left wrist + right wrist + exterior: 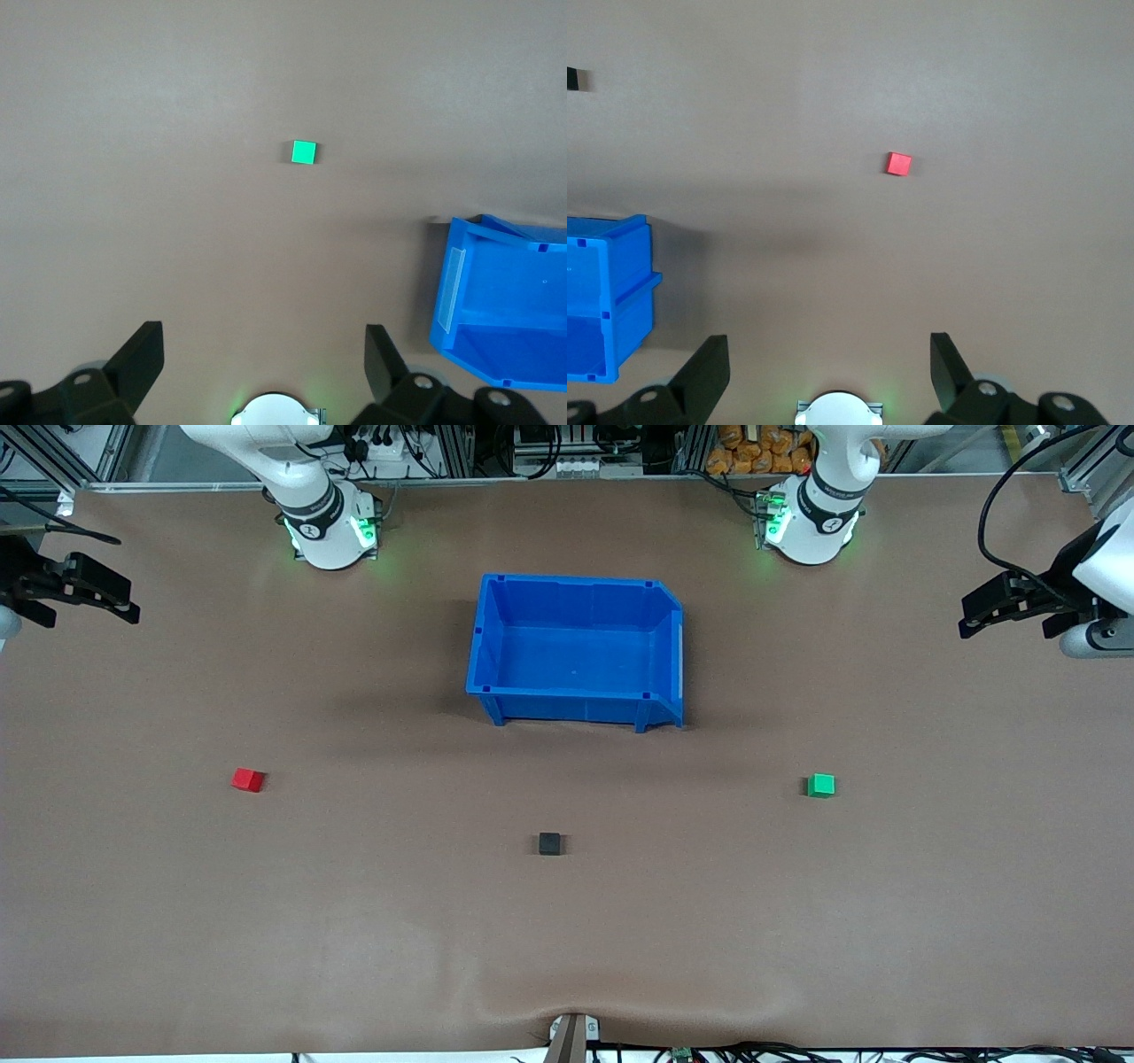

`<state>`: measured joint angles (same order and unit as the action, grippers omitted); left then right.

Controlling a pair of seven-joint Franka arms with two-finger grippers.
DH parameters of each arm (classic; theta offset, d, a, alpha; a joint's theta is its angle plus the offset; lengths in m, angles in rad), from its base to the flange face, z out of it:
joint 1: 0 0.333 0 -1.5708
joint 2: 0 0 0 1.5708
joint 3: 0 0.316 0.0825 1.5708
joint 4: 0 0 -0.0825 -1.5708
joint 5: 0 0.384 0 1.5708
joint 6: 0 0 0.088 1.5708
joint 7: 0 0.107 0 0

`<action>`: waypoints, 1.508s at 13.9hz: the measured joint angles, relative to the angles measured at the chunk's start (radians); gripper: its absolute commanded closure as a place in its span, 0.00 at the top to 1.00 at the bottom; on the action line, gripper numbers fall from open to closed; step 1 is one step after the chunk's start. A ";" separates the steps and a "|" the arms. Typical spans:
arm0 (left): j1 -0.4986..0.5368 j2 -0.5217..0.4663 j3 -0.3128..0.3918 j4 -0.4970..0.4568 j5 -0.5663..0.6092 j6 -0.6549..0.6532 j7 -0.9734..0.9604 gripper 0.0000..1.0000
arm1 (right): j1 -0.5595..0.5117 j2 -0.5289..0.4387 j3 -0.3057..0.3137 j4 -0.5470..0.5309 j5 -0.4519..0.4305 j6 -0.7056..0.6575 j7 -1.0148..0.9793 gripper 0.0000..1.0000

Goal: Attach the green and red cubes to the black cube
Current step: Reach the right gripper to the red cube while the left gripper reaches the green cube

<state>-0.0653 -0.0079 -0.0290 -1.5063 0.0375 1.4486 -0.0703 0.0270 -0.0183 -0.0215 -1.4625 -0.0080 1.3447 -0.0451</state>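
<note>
I find the red cube (pixel 248 780) toward the right arm's end of the table, the green cube (pixel 821 785) toward the left arm's end, and the black cube (pixel 550 843) between them, nearer the front camera than the blue bin (pixel 485 638), all well apart. The left gripper (pixel 1010 607) and right gripper (pixel 84 593) wait high over the table's ends, fingers spread wide, holding nothing. I judge the cubes light, rigid and smooth-faced; I would pinch each across two opposite flat sides.
</note>
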 measured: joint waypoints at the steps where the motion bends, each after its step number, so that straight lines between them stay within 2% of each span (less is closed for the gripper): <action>1: 0.000 0.000 0.000 0.000 0.000 0.000 0.000 1.00 | 0.000 0.000 0.000 0.000 0.000 0.000 0.000 1.00; 10: 0.006 0.003 0.002 -0.023 0.000 -0.024 -0.059 1.00 | 0.000 0.000 -0.001 0.000 0.000 0.004 0.000 1.00; 14: 0.014 0.058 0.003 -0.058 0.000 -0.013 -0.130 1.00 | 0.000 0.000 -0.003 0.000 0.000 0.006 0.000 1.00; 18: 0.011 0.077 -0.008 -0.133 0.000 0.063 -0.154 1.00 | -0.014 0.011 -0.010 -0.003 0.000 0.008 0.000 1.00; 21: 0.010 0.077 -0.024 -0.192 0.000 0.143 -0.206 1.00 | -0.047 0.079 -0.016 -0.010 -0.001 0.046 -0.003 1.00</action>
<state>-0.0551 0.0686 -0.0534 -1.6981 0.0376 1.5920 -0.2759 -0.0198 0.0606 -0.0380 -1.4721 -0.0095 1.3902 -0.0483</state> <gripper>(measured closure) 0.000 0.000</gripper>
